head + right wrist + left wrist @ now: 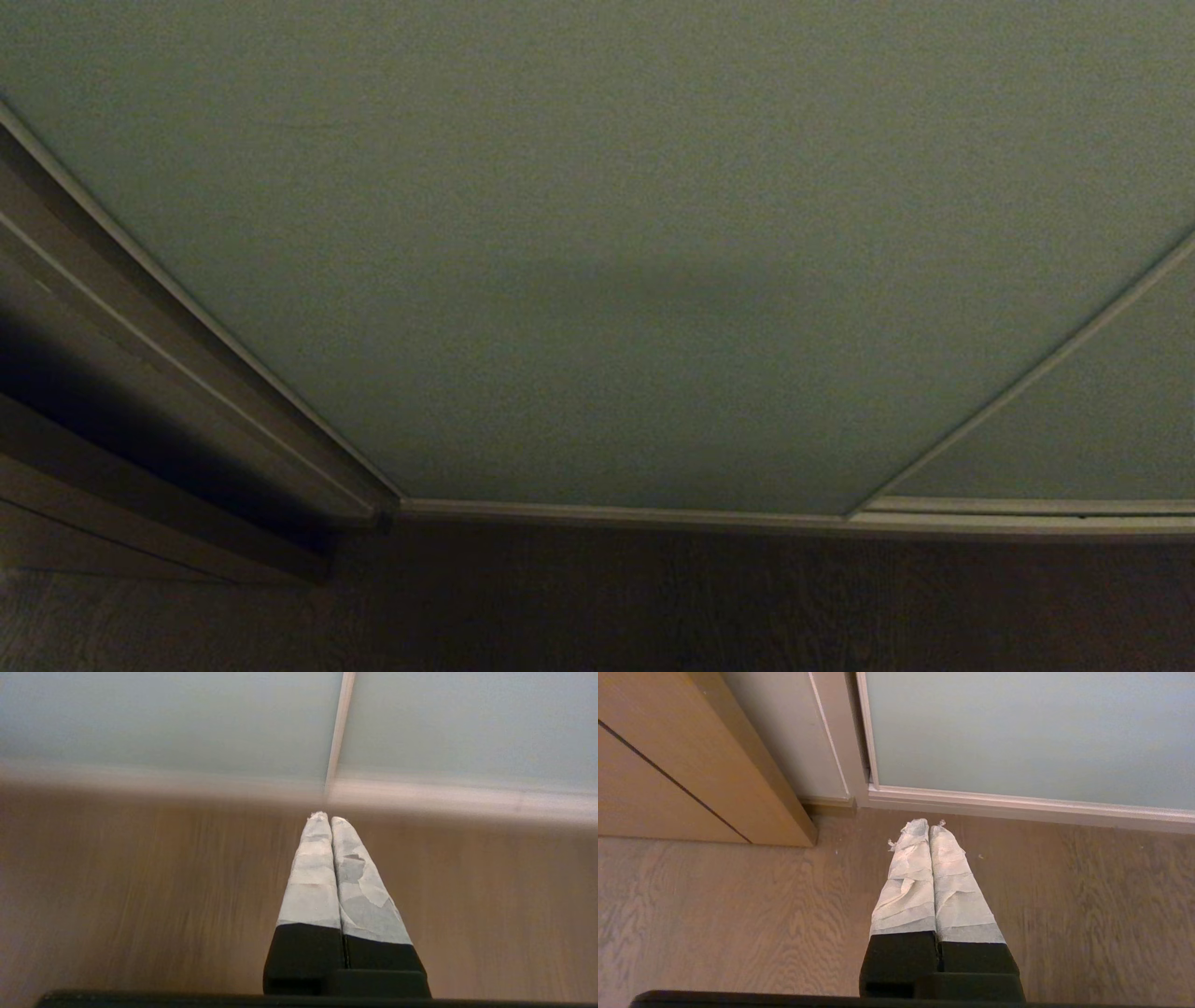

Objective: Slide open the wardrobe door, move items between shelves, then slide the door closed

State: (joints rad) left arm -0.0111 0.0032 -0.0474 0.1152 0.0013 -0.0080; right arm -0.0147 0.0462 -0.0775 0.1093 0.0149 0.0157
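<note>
Wood-grain floor (714, 914) meets the sliding wardrobe door (597, 233), drawn fully across – we hang the left gripper (928, 828) and right gripper (329, 819) low, jaws pressed together, empty, since nothing needs holding

A brown wooden panel (691, 765) stands on the wood-grain floor (738, 914), at the left.

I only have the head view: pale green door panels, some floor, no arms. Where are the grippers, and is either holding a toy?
Observer: The left gripper is shut and empty, pointing down at the wooden floor.
Operator: And the right?
Observer: The right gripper is also shut and empty, above the floor.
Operator: What is it aimed toward?
Observer: The thin beige strip where two panels of the sliding wardrobe door meet.
</note>
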